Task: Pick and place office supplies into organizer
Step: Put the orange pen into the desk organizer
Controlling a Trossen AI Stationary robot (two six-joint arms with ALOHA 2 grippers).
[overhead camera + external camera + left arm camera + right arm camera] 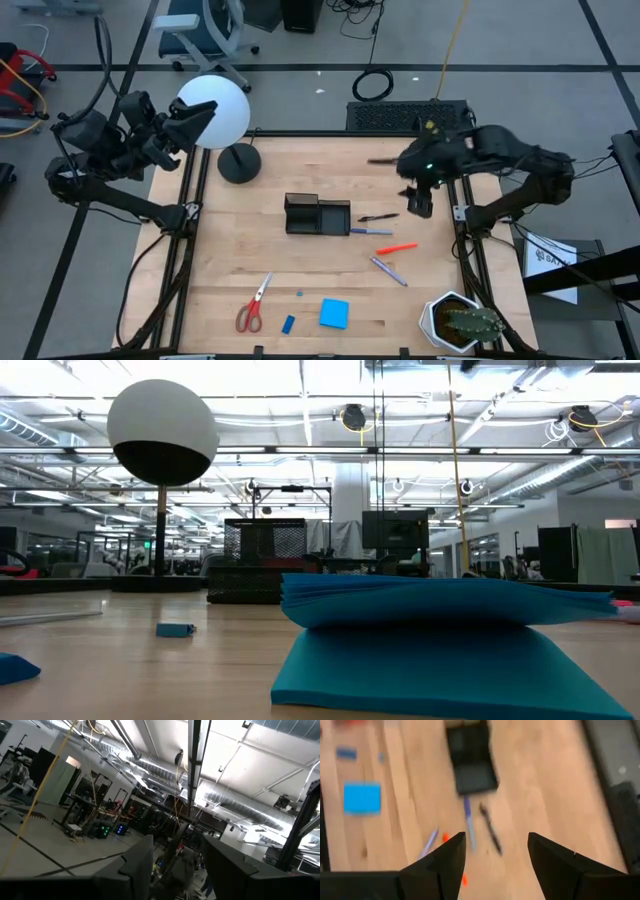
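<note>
Now right claw [420, 203] open above table [300, 270] near black pen [379, 217] – left claw [196, 120] open, off-table.

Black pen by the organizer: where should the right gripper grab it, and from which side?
Probably mid-barrel, from straight above. The black pen lies flat on the table beside the organizer, clear of the other pens, so the open right gripper can straddle it crosswise.

Pens [379, 217] right of organizer [317, 215]
</note>
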